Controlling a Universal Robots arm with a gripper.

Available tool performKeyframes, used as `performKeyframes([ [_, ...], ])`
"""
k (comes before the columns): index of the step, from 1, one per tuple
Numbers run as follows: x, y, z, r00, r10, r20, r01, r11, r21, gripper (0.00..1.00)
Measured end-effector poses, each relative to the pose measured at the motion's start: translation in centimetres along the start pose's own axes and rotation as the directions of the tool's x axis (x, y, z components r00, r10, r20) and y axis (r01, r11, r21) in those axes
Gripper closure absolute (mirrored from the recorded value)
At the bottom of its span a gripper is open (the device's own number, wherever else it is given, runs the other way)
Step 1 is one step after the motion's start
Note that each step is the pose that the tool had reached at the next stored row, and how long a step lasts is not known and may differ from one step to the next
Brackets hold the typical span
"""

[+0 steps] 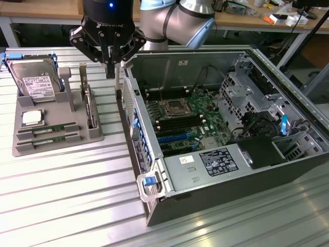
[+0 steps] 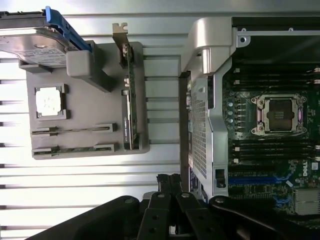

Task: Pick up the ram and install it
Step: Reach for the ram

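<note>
Lying edge-on in the holder, the ram barely shows.

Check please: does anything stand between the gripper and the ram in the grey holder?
Nothing covers the ram. An upright card stands in the holder on the side toward the shut gripper.

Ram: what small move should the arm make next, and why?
Probably move toward the exterior view's left, over the grey holder: the ram lies untouched in its slot there, while the gripper, jaws shut and empty, hangs between holder and computer case.
</note>
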State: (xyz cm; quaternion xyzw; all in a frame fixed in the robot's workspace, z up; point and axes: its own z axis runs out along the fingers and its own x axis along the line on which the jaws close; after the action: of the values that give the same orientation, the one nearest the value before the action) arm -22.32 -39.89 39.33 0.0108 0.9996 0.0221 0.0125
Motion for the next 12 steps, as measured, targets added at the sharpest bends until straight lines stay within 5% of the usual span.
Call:
performKeyframes([
  [12, 2.3, -0.05, -0.05, 1.0, 0.0, 0.0001, 0.0, 1.0, -0.0001, 0.89],
])
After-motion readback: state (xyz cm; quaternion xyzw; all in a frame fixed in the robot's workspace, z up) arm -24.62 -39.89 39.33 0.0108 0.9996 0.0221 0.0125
